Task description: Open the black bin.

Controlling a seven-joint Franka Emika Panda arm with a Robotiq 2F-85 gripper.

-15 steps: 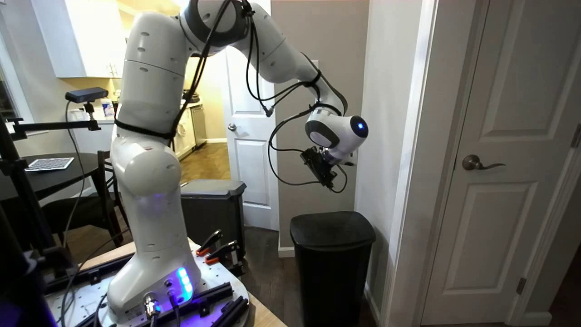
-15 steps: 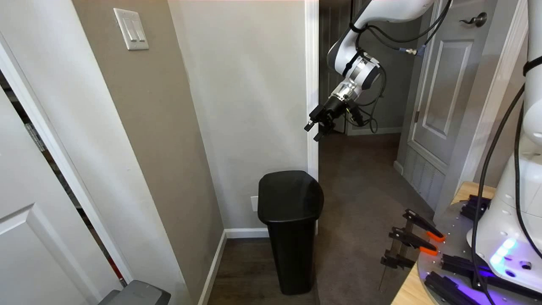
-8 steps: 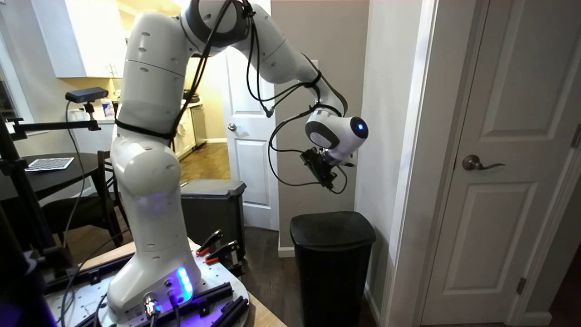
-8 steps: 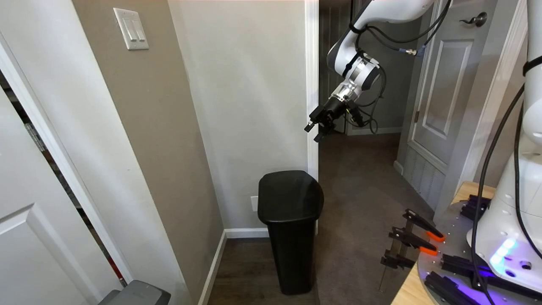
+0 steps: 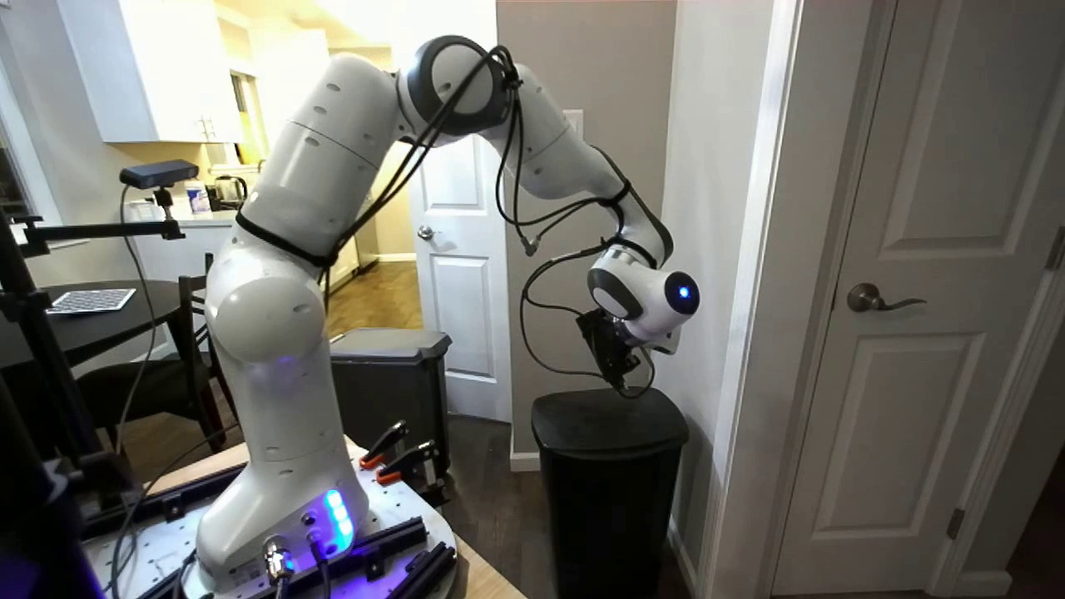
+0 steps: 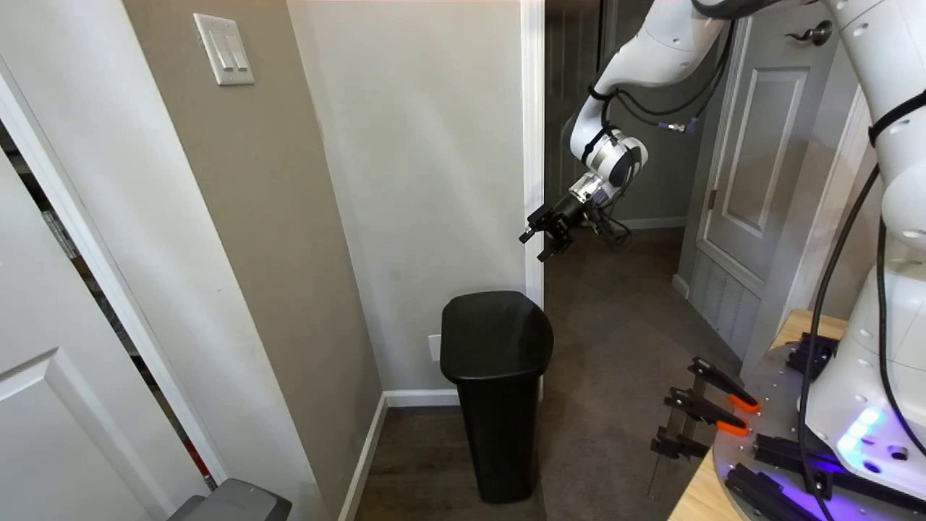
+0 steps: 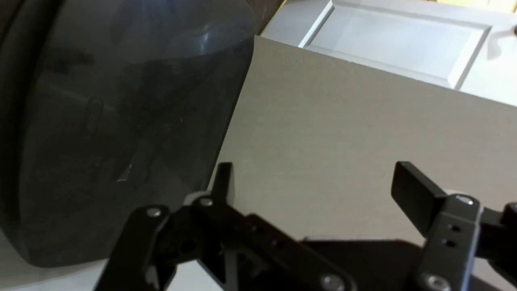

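The tall black bin [image 5: 611,507] stands on the floor by the wall corner, its flat lid [image 5: 582,424] shut. It shows whole in an exterior view [image 6: 499,434]. In the wrist view the lid [image 7: 133,121] fills the left side. My gripper [image 6: 534,247] is open and empty, tilted downward above the lid and apart from it. In an exterior view the gripper [image 5: 622,384] overlaps the lid's far edge; its fingers are hard to make out there. In the wrist view the gripper [image 7: 314,173] has its fingers wide apart, with only wall between them.
Walls [image 6: 427,181] stand close behind and beside the bin. Another dark bin with a grey lid [image 5: 391,343] stands by the white door [image 5: 462,299]. Clamps with orange tips [image 6: 705,409] stick out from the robot's mounting table [image 6: 698,499]. Cables hang from the arm.
Between half a second ago and now the arm has leaned forward and the gripper has come down closer to the lid. The bin and its lid have not moved.
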